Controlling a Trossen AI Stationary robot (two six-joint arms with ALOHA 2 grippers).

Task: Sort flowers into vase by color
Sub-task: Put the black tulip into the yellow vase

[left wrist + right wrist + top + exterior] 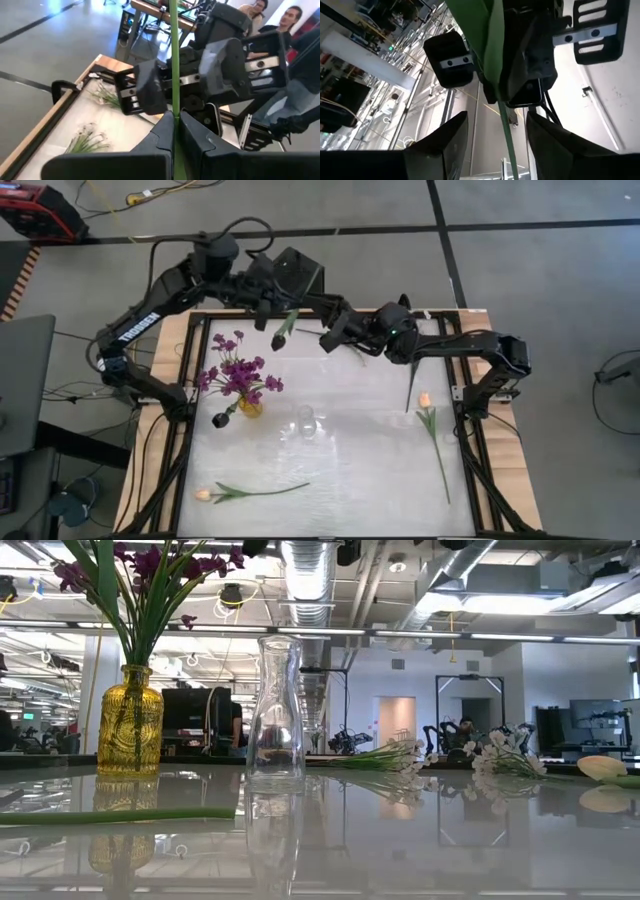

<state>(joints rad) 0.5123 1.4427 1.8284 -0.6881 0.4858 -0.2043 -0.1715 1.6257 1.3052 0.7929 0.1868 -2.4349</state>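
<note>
Pinching a green flower stem [174, 75] — left hand [174, 131]; right hand [495, 135] spread, empty.

Left gripper [268, 318] pinches flower [285, 328] beside right gripper [328, 338]

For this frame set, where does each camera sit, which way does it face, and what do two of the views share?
High: overhead, straight down; both arms over the table.
Low: table height, level; yellow vase, clear vase; no arm shows.
Left wrist: left gripper shut on green stem.
Right wrist: right gripper open around that stem.
High and low share both vases.
</note>
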